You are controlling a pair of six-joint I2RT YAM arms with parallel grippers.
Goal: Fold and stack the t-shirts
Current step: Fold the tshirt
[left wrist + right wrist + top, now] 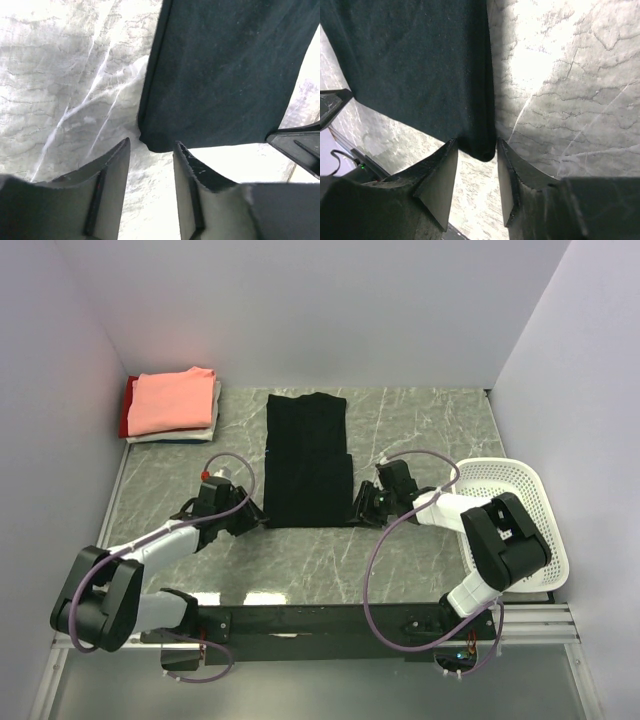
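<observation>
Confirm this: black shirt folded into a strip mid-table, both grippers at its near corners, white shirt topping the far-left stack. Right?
No. The salmon-pink shirt tops the stack, not a white one; the top external view shows it. The black shirt lies mid-table as a strip, left gripper and right gripper at its near corners.

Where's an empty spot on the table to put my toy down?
Bare table lies between the pink-topped stack and the black t-shirt, and more between that shirt and the white basket. It is crowded at the shirt's near corners, where the left gripper and right gripper sit.
</observation>
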